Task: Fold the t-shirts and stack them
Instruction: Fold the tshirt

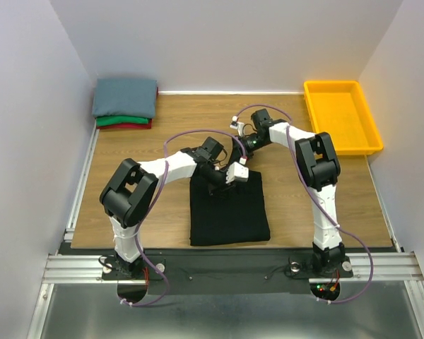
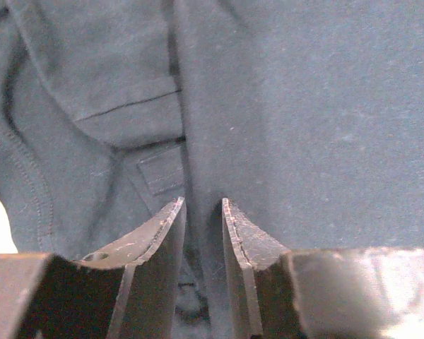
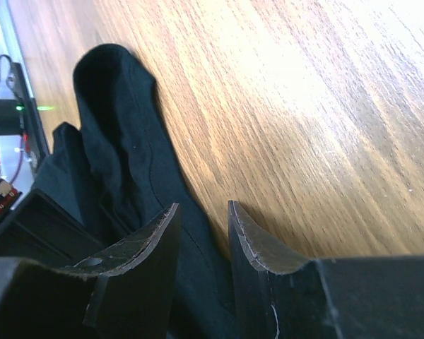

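Robotics lab cell: plain white walls [image 1: 28, 141], wooden table [image 1: 304, 205], aluminium rail frame [image 1: 226, 263], left arm [image 1: 131, 191] and right arm [image 1: 318, 162].

Matt cloth t-shirt [image 1: 230, 212] on wood table [image 1: 198, 113] (faintly glossy).

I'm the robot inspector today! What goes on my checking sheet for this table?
Surface: wooden table, flat, no spills seen.
Job's things: black t-shirt lies as a rectangle near the arms; grey-blue t-shirt tops a green t-shirt and a red t-shirt in the far left corner.
Clutter: yellow bin, far right, nothing seen inside.
Grippers: left gripper and right gripper each slightly open at the black t-shirt's far edge.
Cables: purple cables loop along both arms.
Surroundings: pale walls on three sides; metal rail at the near edge.
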